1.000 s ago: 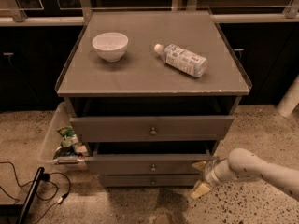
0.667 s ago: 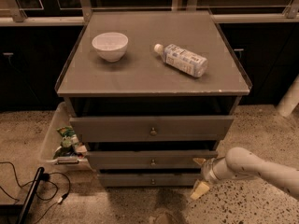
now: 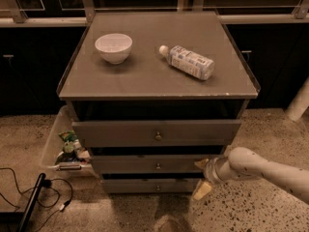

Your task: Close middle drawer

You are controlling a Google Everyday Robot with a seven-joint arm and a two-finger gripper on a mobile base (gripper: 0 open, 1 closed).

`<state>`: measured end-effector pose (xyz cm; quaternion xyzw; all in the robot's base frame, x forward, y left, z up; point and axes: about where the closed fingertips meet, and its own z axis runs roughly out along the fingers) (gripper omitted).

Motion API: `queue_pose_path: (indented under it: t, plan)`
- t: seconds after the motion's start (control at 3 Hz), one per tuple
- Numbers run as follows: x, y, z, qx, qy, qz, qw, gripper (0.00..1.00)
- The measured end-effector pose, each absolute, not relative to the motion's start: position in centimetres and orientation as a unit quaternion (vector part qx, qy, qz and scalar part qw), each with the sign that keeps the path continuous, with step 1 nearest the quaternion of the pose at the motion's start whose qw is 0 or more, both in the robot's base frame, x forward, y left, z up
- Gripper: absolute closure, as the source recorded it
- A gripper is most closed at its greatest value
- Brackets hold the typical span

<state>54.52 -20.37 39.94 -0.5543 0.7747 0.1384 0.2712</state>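
Middle drawer (image 3: 140,164): sits below the front edge of the cabinet top (image 3: 145,88), between the top drawer (image 3: 125,132) and the bottom drawer (image 3: 135,185). Its brass knob (image 3: 158,166) is centred. Against the views of a second ago, its front panel has moved slightly back toward the carcass, and less of it stands forward of the bottom drawer. A dark gap remains above it, so it is judged nearly shut but not yet home. The gripper (image 3: 202,177) is at the right end of that front panel, below the front-right corner of the top. Its fingers are spread apart and hold nothing. The upper finger is against or just beside the panel's end and the lower one hangs beside the bottom drawer. It has crept inward with the panel, which is consistent with a push in progress. The top drawer stands furthest out and overhangs the middle one, but it does not appear to block the travel. On the top, a white bowl (image 3: 113,47) stands toward the rear-left corner. A plastic bottle (image 3: 188,62) lies on its side right of centre, well apart from the bowl. Neither bears on the drawers. A bin (image 3: 50,149) of packets stands on the floor off the left edge, with a cable (image 3: 19,190) in front of it. Both are clear of the arm's side. No obstruction was noted in the drawer's path.
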Motion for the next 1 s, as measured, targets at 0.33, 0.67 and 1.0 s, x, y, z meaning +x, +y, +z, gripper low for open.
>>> queue_pose_path:
  t: [0.33, 0.67, 1.0]
  plan:
    - [51.8, -21.1, 40.0, -0.548, 0.778, 0.146, 0.270, 0.00]
    - [47.1, -21.8, 40.8, -0.540, 0.781, 0.152, 0.274, 0.00]
    - [45.5, -22.1, 40.4, -0.536, 0.785, 0.157, 0.269, 0.00]
